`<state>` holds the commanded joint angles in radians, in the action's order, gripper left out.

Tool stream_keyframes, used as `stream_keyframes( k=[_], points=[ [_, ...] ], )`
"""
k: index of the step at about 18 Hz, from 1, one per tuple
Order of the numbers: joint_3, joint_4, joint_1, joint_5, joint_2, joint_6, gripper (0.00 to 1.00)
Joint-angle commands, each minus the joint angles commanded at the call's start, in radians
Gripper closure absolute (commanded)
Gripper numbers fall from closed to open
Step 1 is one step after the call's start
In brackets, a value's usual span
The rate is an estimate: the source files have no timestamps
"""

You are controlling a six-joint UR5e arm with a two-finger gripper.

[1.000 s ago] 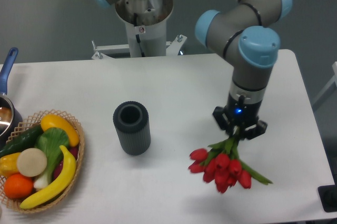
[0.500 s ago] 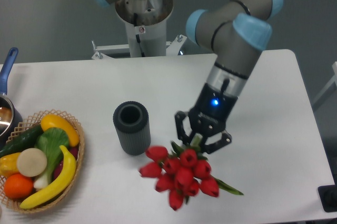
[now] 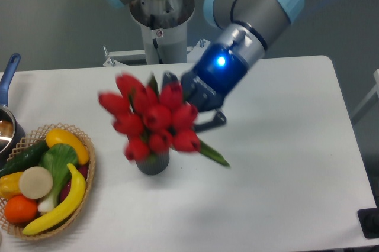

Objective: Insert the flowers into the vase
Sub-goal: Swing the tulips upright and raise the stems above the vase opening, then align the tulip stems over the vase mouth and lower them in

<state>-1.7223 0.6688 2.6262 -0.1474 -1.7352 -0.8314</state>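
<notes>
The flowers (image 3: 151,119), a bunch of red tulips with green leaves, hang in the air over the table's left-centre, blurred by motion. My gripper (image 3: 190,103) is shut on their stems from the right, with the arm tilted and a blue light glowing on the wrist. The blooms point left and toward the camera. They cover most of the vase (image 3: 153,165), a dark grey ribbed cylinder of which only the bottom shows below the blooms. The vase opening is hidden, so I cannot tell whether the stems are above it or beside it.
A wicker basket (image 3: 90,156) of fruit and vegetables sits at the table's front left. A pot with a blue handle (image 3: 8,72) is at the far left edge. The robot's base column (image 3: 160,24) stands behind the table. A black object (image 3: 369,222) is at the bottom right.
The gripper has swung the flowers from the front right of the table up and to the left. The bunch has tilted and now hangs in the air, hiding most of the vase.
</notes>
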Motion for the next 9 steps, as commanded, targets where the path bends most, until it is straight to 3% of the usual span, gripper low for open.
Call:
stream_keyframes(
  k=[3, 6, 9],
  points=[
    [-0.104, 0.000, 0.018, 0.023, 0.060, -0.086, 1.00],
    [-0.181, 0.000, 0.041, 0.101, 0.085, -0.132, 1.00],
    [-0.221, 0.000, 0.041, 0.104, 0.092, -0.204, 0.99]
  ],
)
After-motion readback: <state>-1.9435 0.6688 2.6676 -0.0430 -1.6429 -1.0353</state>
